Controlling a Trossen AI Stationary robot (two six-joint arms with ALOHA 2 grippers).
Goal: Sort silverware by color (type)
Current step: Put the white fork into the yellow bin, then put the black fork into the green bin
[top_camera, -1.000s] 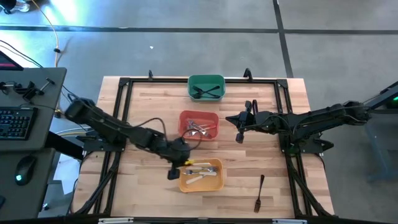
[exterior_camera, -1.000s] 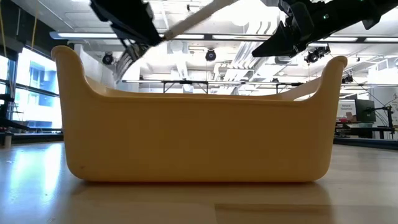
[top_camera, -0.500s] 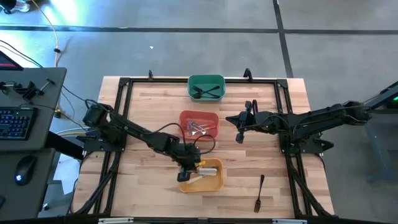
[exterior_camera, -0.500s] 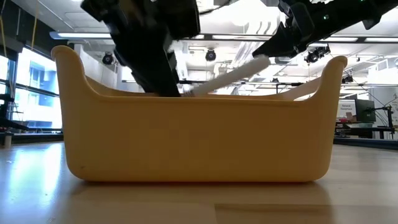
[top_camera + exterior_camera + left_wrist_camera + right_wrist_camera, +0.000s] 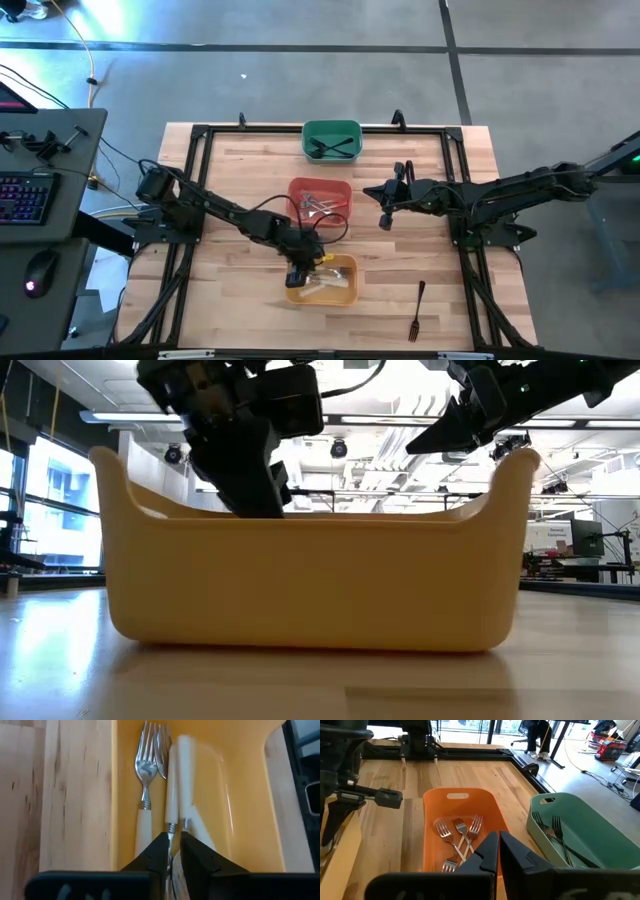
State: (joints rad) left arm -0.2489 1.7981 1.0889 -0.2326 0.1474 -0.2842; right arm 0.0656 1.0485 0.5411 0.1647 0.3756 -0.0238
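Note:
My left gripper point(image 5: 298, 272) point(image 5: 172, 852) is down inside the yellow bin point(image 5: 340, 292), at its left end, just opening to let go of a white-handled utensil point(image 5: 172, 790). Another white-handled fork point(image 5: 144, 795) lies beside it on the bin floor. In the low view the left gripper point(image 5: 245, 480) dips behind the yellow bin's wall point(image 5: 310, 585). My right gripper point(image 5: 385, 215) point(image 5: 498, 852) waits shut in the air, right of the red bin point(image 5: 320, 200). Silver forks point(image 5: 457, 832) lie in that bin. Dark forks point(image 5: 333, 148) lie in the green bin point(image 5: 331, 128). One dark fork point(image 5: 417, 310) lies flat on the table. My left gripper is parting its two fingers from the white-handled utensil at the thin metal neck point(image 5: 170, 829), just past the handle. The head end is hidden behind the fingers point(image 5: 159, 851). The handle points straight away from the gripper and lies low along the bin floor among the other pieces.
The three bins stand in a row down the table's middle: green far, red middle, yellow near. A black frame point(image 5: 200, 135) runs along the table's edges. Bare wood point(image 5: 240, 175) lies left of the bins, and also right of them around the lone dark fork.
My left gripper has moved toward the table's right edge and down into the yellow bin with the white-handled utensil. The handle slanted up above the rim before and now lies down inside the bin. The yellow bin has shifted slightly.

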